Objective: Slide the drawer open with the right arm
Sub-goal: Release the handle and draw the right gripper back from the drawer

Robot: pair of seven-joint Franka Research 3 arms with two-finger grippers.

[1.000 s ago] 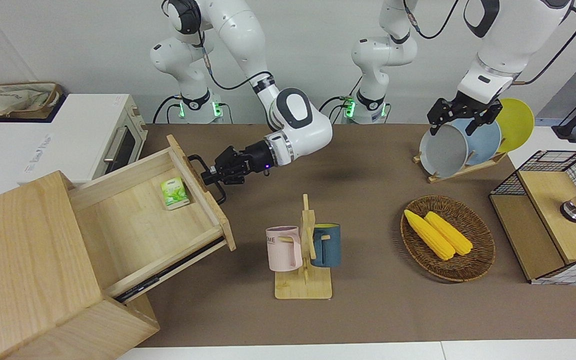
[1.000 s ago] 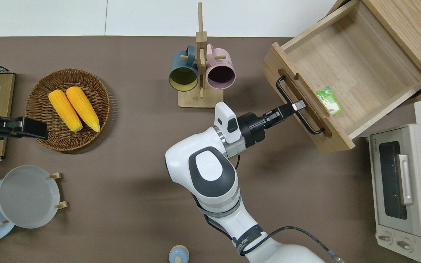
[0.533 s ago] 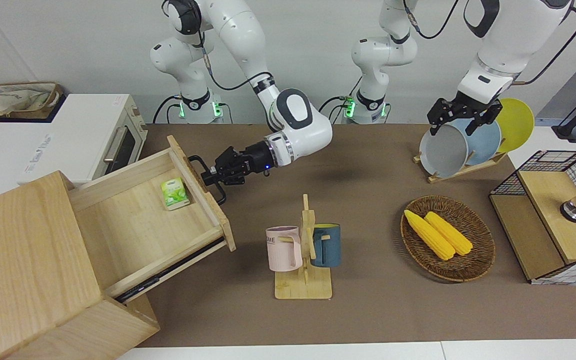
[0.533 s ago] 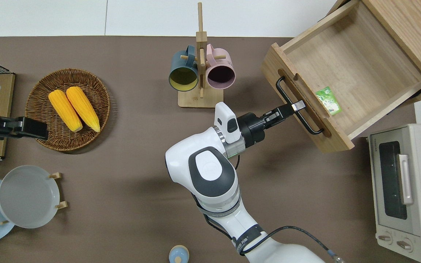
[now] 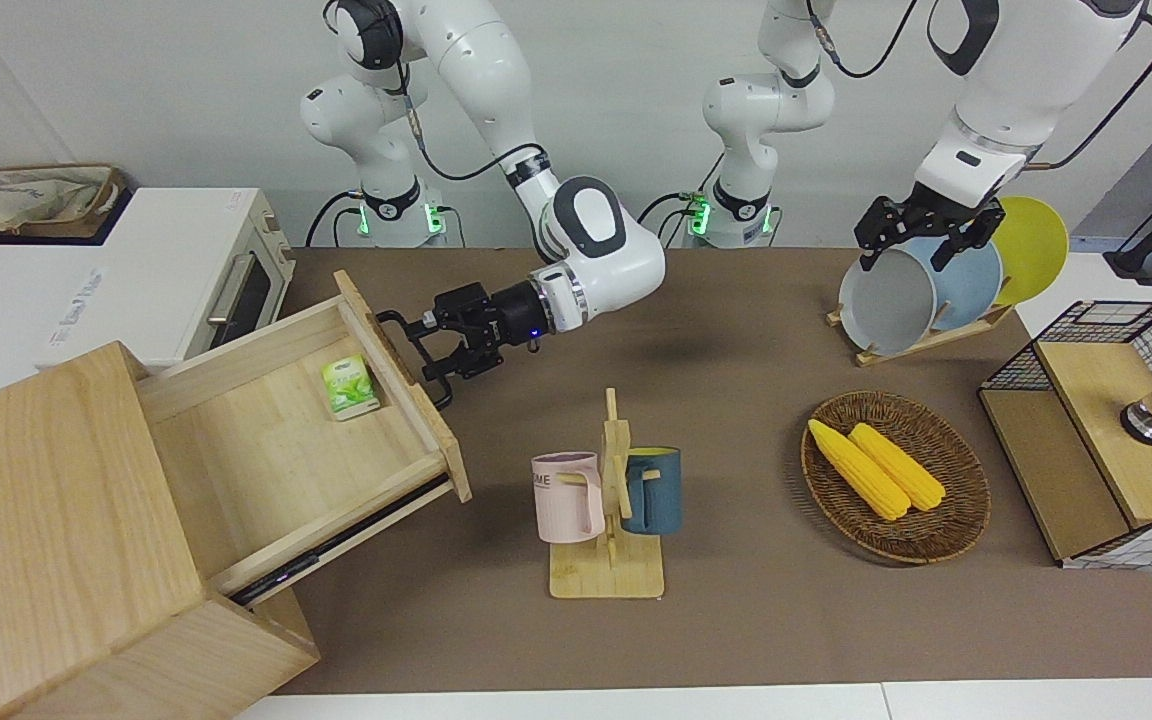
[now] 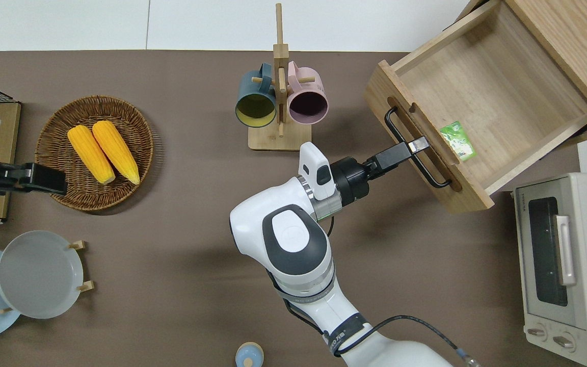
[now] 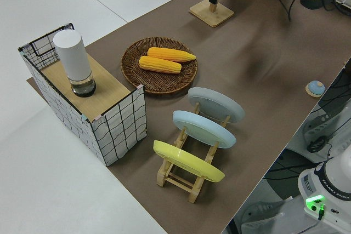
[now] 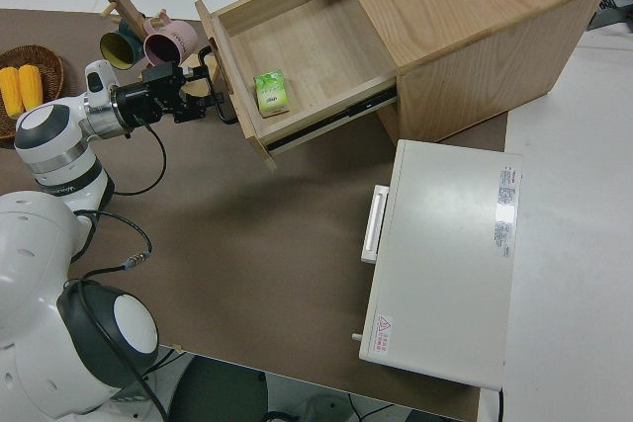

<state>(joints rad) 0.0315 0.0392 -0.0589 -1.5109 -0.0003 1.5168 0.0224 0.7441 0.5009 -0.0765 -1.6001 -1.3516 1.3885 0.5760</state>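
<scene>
**Drawer out, right gripper letting go of the handle**

We find the wide shallow light-wood drawer (image 5: 281,440) pulled well out of its light-wood cabinet (image 5: 56,540) at the right arm's end of the table, beside the white toaster oven (image 5: 166,275), which stands nearer to the robots. A small green packet (image 5: 348,386) lies inside the drawer, against the flat wooden front. The black metal bar handle (image 6: 416,148) on that front faces the middle of the table.

The white jointed right arm's black two-finger gripper (image 5: 426,347) is at the handle. In the front view its fingers (image 5: 436,372) stand apart, one above the bar and one below, so the bar lies between them unclamped. The left arm (image 5: 976,120) is parked; its gripper (image 5: 921,228) is open.

Step in hand, as we judge it: release after the pull. The opening itself looks done. The next move calls for backing the gripper straight away from the drawer front, fingers kept wide enough to clear the bar without nudging the drawer.

Against the frame half a second ago: the fingers were then closed on the bar; now they have spread. The drawer and the packet have not shifted.
</scene>
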